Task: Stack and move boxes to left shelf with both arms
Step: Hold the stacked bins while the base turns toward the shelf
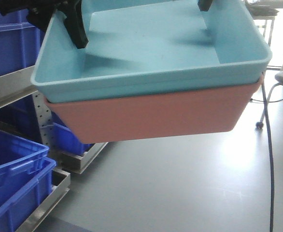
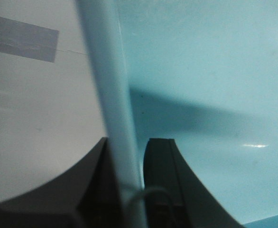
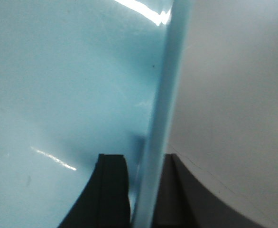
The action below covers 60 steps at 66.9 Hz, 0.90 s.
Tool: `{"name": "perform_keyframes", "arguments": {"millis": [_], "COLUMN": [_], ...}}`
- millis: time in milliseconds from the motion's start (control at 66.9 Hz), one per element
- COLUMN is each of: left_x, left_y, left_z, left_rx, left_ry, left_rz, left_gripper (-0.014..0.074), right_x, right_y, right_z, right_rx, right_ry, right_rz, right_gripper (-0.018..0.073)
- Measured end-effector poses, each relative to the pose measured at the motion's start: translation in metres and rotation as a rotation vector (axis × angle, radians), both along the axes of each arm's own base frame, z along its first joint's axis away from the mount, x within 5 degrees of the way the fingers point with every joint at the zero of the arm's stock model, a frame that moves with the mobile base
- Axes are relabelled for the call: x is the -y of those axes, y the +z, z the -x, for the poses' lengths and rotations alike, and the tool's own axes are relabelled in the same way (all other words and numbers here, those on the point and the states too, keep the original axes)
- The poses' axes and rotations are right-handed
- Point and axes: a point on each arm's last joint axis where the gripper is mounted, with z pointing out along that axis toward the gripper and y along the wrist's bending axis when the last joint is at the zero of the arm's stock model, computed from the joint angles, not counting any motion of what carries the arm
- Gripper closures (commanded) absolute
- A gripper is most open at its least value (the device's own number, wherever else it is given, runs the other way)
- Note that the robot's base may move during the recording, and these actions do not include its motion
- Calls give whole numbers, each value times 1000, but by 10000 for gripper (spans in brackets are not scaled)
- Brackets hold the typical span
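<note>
Left wrist view: left pincer [image 2: 129,142] is clenched on the L side wall of the sky-blue bin [image 2: 200,71], one finger inside, one outside, rim running up betw. them. Right wrist view shows the same on the opp. wall. The right pincer [image 3: 143,159] is clamped over the rim, inner finger against the blue inside face. Can't tell from either wrist cam whether the pink wall is in the pinch too.

Front view: the blue bin sits nested in the salmon-pink bin [image 1: 151,116], rims touching, and the stack is carried in the air above the grey floor [image 1: 180,183]. Stacking looks done; placing on the shelf not yet. Stack's long axis runs L–R betw. the two arms. The left shelf [image 1: 11,82], w/ steel rail + perforated strip [image 1: 42,113], lies to the stack's left, near its L end. Dark blue crates [image 1: 16,169] sit on it above and below the rail.

So the left arm is nearer the shelf. Probable next move: sideways carry leftward, L end leading, both arms keeping their spacing. Risk: pink corner catching the rail.
</note>
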Motion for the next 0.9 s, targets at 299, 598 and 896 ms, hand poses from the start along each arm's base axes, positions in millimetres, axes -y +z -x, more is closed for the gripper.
{"name": "perform_keyframes", "arguments": {"millis": [299,598,896], "left_x": [9,11,6], "left_y": [15,28,35], "left_z": [24,36,46], "left_rx": [18,33,-11], "left_ry": [-70,-75,-32], "left_rz": [-73,-46,-40], "left_gripper": [599,599,599], "right_x": [9,19,8], "right_y": [-24,-5,-1], "right_z": [26,51,59], "right_rx": [-83,-30,-6], "right_ry": [5,3,48], "right_rz": [30,8,27], "right_gripper": [505,505,505]}}
